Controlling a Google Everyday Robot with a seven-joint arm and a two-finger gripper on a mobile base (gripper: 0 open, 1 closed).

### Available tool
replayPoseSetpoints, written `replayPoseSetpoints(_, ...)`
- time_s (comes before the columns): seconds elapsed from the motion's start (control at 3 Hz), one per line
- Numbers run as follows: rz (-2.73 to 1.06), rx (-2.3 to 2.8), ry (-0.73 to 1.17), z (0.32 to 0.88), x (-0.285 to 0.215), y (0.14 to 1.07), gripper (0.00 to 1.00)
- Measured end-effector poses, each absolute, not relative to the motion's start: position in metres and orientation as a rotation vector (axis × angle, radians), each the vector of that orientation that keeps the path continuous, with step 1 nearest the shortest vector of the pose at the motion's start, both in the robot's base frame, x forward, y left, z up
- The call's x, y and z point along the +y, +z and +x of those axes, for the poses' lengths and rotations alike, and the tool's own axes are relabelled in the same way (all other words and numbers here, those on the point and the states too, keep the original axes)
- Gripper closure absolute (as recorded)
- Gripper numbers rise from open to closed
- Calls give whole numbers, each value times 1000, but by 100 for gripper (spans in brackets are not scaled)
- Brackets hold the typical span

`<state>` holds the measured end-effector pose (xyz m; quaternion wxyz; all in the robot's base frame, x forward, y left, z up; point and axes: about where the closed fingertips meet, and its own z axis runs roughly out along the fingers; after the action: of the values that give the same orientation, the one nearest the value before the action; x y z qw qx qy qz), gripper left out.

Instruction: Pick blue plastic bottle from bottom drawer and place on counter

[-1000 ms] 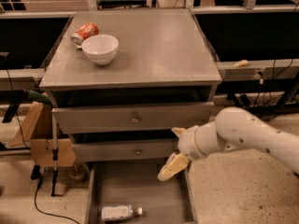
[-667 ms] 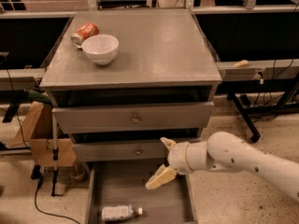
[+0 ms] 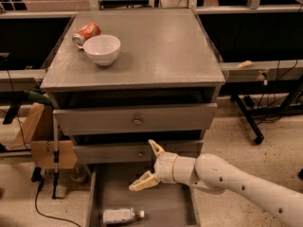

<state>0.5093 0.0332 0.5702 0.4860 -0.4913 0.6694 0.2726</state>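
The blue plastic bottle [image 3: 122,215] lies on its side in the open bottom drawer [image 3: 163,205], near its front left, cap pointing right. My gripper [image 3: 149,165] hangs above the drawer's middle, a little up and right of the bottle, open and empty, one finger [image 3: 155,148] up by the middle drawer's front and one finger [image 3: 142,182] low. The white arm reaches in from the lower right. The grey counter [image 3: 161,48] is the cabinet's top.
On the counter's back left stand a white bowl [image 3: 102,49] and an orange-red soda can [image 3: 86,33] on its side. Two upper drawers with brass knobs [image 3: 137,121] stick out slightly. A cardboard box [image 3: 45,141] and cables sit left of the cabinet.
My gripper has moved left and slightly down, from the drawer's right side to above its middle, nearer the bottle. The bottle has not moved.
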Motion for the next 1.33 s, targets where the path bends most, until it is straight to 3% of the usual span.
replayPoseSetpoints(0.67,-1216,1612,678,510,40,565,0)
replayPoseSetpoints(1.33,-1280,1519,795,516,64,454,0)
